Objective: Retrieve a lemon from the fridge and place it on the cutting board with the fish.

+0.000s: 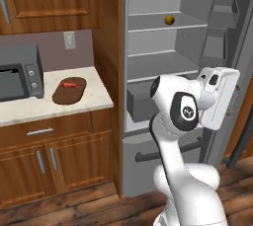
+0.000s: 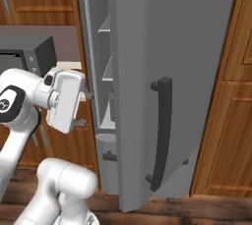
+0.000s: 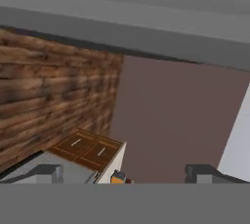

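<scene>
1. Left base view: the fish (image 1: 70,85) lies on the cutting board (image 1: 69,92), waiting on the counter (image 1: 29,107).
2. The lemon (image 1: 169,20) rests on an upper shelf of the open fridge (image 1: 163,67).
3. The end effector (image 2: 84,108) is wide open, holding nothing, ready to reach.

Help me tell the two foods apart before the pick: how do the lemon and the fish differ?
The lemon is round and yellow; the fish is slender and red-orange. The lemon sits on an upper shelf inside the open fridge; the fish lies on the brown board on the counter, left of the fridge. The lemon rests alone on its shelf; the fish has the board under it. Both are small, and neither is touched by the claw.
</scene>
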Controlling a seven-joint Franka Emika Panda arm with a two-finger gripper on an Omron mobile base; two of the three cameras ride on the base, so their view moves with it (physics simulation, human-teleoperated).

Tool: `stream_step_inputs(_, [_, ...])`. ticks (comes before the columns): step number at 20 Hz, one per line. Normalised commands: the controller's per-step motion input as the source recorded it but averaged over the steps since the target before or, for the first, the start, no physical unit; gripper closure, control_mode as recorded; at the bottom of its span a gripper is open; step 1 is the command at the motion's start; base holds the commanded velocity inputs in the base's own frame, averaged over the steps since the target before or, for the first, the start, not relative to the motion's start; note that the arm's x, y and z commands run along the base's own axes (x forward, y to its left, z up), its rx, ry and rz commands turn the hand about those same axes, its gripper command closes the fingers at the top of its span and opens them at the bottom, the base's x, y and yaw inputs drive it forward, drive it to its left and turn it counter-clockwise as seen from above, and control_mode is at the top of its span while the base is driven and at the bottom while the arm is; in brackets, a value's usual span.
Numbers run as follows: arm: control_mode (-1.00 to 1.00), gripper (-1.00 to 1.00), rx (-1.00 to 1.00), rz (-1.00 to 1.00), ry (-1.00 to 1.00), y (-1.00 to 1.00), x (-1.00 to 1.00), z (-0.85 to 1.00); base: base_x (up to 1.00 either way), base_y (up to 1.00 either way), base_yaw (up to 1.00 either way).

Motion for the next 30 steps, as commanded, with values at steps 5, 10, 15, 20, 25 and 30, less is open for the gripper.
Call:
stream_step_inputs(5, [-1.00, -1.00, 0.00, -0.18, 0.09, 0.08, 0.51, -0.15, 0.00, 0.00, 0.00])
stream_step_inputs(10, [-1.00, -1.00, 0.00, 0.07, 0.05, 0.00, 0.42, -0.04, 0.00, 0.00, 0.00])
stream_step_inputs(15, [-1.00, -1.00, 0.00, 0.13, 0.00, -0.06, 0.49, -0.16, 0.00, 0.00, 0.00])
stream_step_inputs(20, [-1.00, -1.00, 0.00, 0.11, -0.03, -0.19, 0.37, -0.32, 0.00, 0.00, 0.00])
stream_step_inputs(25, [-1.00, -1.00, 0.00, 0.08, -0.03, -0.23, 0.28, -0.33, 0.00, 0.00, 0.00])
stream_step_inputs(30, [-1.00, -1.00, 0.01, 0.00, -0.01, -0.31, -0.10, -0.09, 0.00, 0.00, 0.00])
